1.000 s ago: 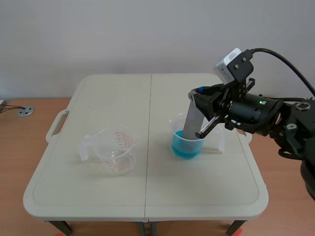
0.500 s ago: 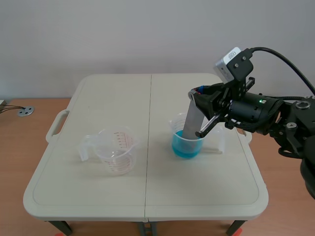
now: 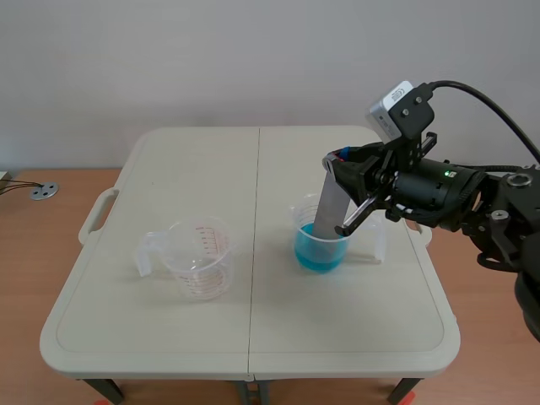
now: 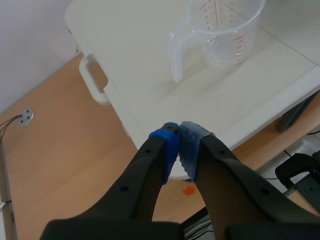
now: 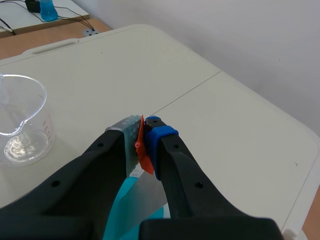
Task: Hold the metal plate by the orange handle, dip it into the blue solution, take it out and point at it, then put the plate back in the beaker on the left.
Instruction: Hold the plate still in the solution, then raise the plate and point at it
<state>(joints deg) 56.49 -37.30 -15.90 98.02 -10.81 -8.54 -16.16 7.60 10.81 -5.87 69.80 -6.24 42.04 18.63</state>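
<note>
Two beakers, one plate standing in the blue.
Left gripper [image 4: 179, 143] is clenched on nothing, with the empty clear plastic measuring beaker [image 4: 226, 31] ahead of it. Well to the right, the right gripper [image 5: 142, 126] grasps the orange handle [image 5: 142, 146] of the grey metal plate [image 3: 331, 205]. Below that gripper, the plate slants down into the clear beaker of blue solution [image 3: 321, 246].
</note>
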